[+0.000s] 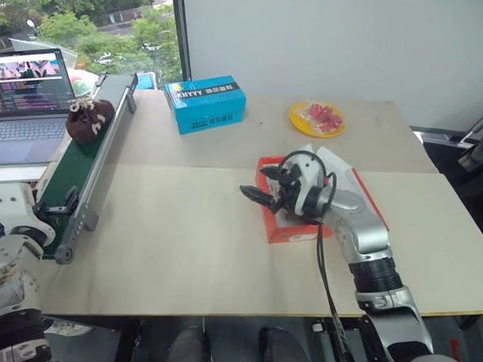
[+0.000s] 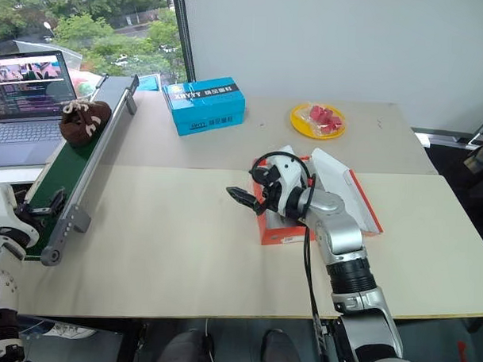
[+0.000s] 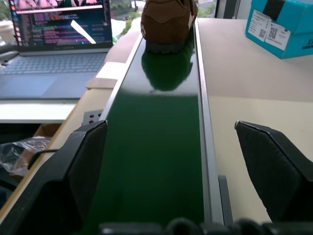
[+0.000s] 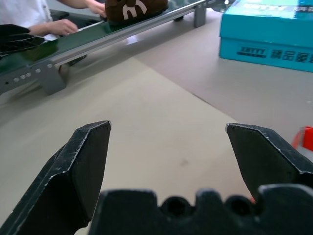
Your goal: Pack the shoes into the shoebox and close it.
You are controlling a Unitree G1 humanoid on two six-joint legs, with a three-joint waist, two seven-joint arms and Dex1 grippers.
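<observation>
Long green conveyor belt [image 1: 83,171] along table's left edge; open laptop [image 1: 26,102] beside it. Blue printed carton [image 1: 205,103], yellow plate [image 1: 317,118] at back.

**Cam setup: head stereo pair + 2 wrist cams**

Head pair looks fwd & down from the table's [image 1: 183,250] near edge, taking in the whole top to its far edge. L wrist cam sits low & close, facing along the green conveyor [image 3: 161,147] at the table's left edge. R wrist cam sits low mid-table, facing the far-left corner. Both wrist cams share the conveyor and blue carton [image 4: 266,34].
</observation>
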